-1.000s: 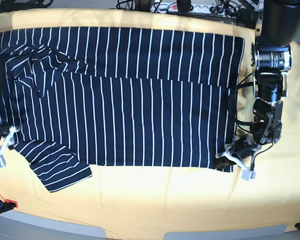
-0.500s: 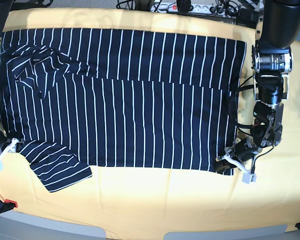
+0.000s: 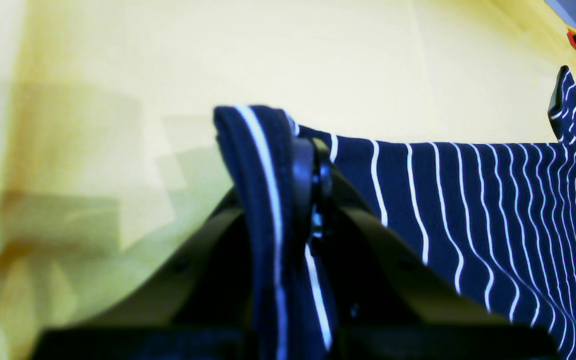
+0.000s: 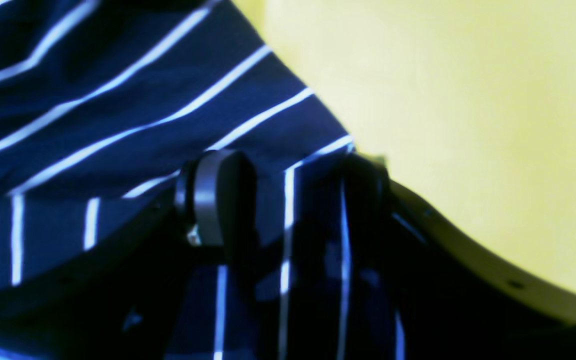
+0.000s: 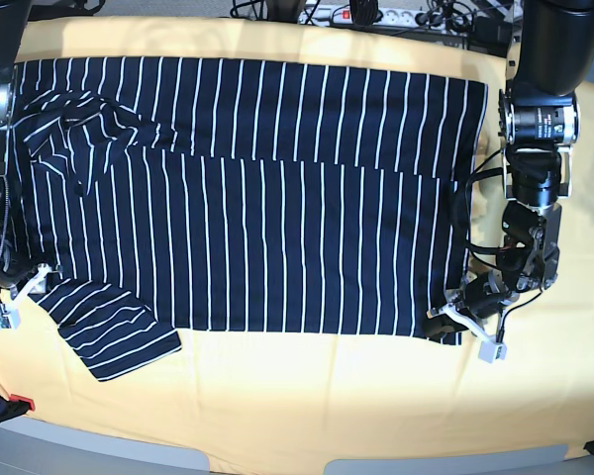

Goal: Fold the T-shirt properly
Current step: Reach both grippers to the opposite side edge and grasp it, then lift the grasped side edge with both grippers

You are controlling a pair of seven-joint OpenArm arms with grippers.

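The navy pinstriped T-shirt (image 5: 277,228) lies spread on the yellow cloth (image 5: 327,396), its far side folded over toward the middle. My left gripper (image 5: 463,322) is shut on the hem corner at the near right; in the left wrist view the left gripper (image 3: 312,165) pinches a raised fold of the T-shirt (image 3: 468,200). My right gripper (image 5: 18,289) is at the shirt's left edge, just above the loose sleeve (image 5: 114,332). In the right wrist view the right gripper (image 4: 290,190) stands open with striped T-shirt fabric (image 4: 93,100) lying between its fingers (image 4: 218,197).
Bare yellow cloth runs along the near side and at the right past the hem. A power strip (image 5: 366,14) and cables lie behind the far edge. A red clamp (image 5: 18,402) sits at the near left corner, by the table's grey front edge (image 5: 109,450).
The right gripper has shifted a little to the right, onto the shirt's left edge, and the shirt's left side has drawn in from the frame edge. The left gripper has held still.
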